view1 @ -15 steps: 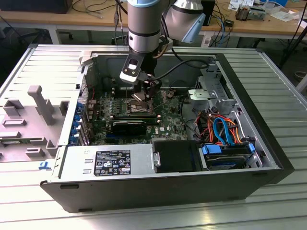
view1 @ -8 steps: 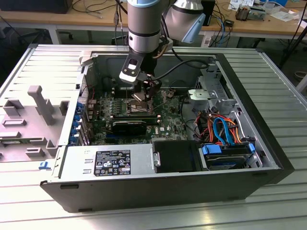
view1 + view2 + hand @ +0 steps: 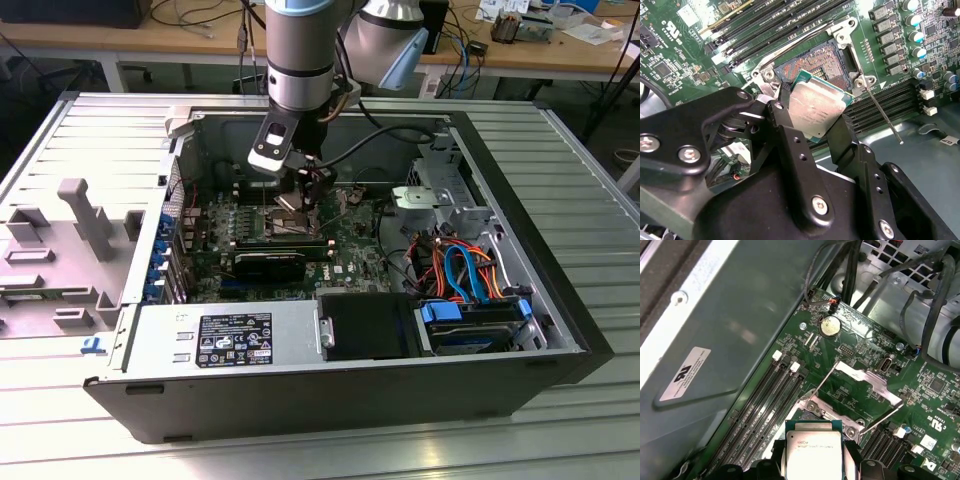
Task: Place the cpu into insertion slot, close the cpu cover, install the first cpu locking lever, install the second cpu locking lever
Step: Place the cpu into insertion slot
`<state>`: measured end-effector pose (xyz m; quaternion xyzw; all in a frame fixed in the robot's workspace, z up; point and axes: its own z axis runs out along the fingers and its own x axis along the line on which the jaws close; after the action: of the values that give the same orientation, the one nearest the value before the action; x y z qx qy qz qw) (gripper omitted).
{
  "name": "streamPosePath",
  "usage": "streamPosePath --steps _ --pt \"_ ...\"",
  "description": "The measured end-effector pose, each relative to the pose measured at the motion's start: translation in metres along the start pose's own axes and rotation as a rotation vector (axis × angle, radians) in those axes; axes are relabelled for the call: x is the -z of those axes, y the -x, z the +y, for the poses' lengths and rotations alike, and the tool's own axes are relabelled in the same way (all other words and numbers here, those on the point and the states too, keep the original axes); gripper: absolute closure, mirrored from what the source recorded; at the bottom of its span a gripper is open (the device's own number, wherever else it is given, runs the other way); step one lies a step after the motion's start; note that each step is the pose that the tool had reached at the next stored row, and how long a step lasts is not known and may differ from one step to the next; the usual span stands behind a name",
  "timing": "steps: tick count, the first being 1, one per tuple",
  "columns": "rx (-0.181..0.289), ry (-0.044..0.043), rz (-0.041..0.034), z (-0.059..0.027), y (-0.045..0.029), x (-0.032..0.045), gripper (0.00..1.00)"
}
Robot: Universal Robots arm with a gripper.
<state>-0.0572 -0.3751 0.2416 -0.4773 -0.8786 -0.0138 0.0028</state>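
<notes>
We see bright, even room light in the exterior view, with a pale streak of glare on the ribbed metal table (image 3: 330,455) near the lower edge. Inside the computer case (image 3: 300,400) the circuit board (image 3: 350,250) lies dimmer, in shade. In both wrist views the chip (image 3: 815,107) (image 3: 812,455) gives a dull sheen. In the first wrist view the case wall (image 3: 740,315) carries soft, pale reflections.
</notes>
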Motion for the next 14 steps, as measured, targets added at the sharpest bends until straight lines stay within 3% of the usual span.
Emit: streamPosePath --steps 14 --pt "-0.023 0.0003 -0.0005 0.0000 0.0000 -0.0007 0.46"
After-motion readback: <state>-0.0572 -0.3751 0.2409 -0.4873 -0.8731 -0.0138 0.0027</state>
